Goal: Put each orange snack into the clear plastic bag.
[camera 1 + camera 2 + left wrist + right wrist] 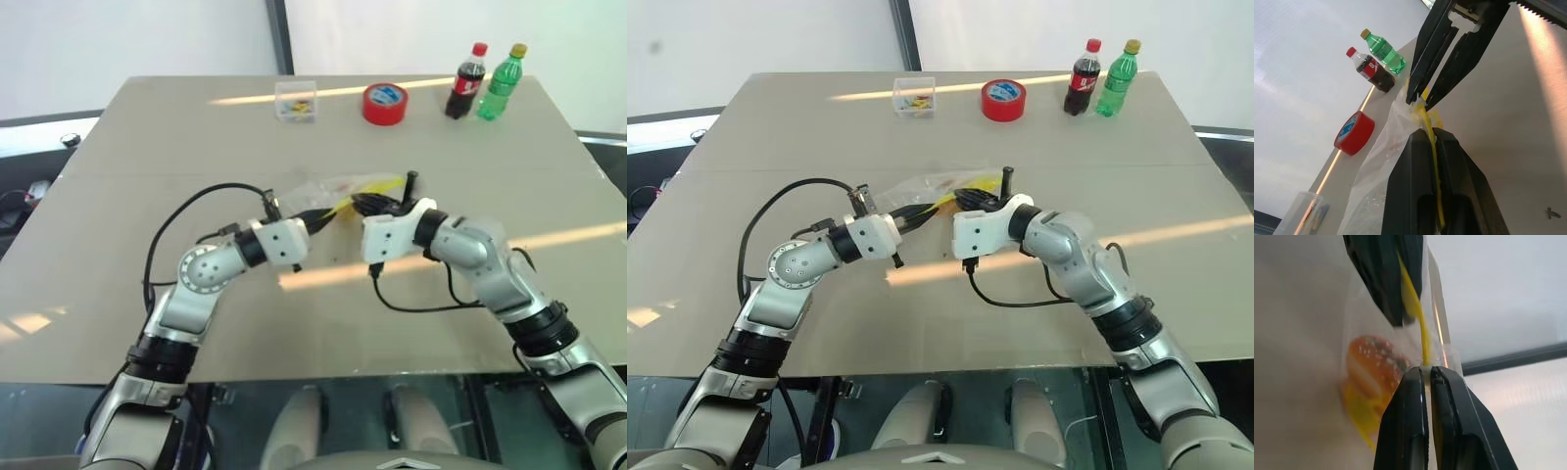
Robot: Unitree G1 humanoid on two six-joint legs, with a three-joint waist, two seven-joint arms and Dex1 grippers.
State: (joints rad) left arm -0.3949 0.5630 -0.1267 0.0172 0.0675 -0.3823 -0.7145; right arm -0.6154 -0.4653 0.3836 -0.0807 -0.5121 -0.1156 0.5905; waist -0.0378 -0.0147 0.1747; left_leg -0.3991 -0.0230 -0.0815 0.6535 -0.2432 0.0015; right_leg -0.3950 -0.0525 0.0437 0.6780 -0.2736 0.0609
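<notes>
- Both claws are clenched on the clear plastic bag (333, 196): your left claw (318, 219) and right claw (364, 205) pinch its yellow seal strip (1425, 115) tip to tip, the bag hanging between them above the bench (147, 157).
- One orange snack (1374, 369) shows through the film just beyond your right claw; whether a second lies with it, you cannot tell.
- Keep both pinches firm and level so the strip doesn't twist or slip.

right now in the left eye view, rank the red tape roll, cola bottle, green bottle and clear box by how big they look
1. Green plastic bottle and dark cola bottle: too alike to rank.
2. Red tape roll and small clear rigid box: also near equal.

All stand along the table's far edge.
</notes>
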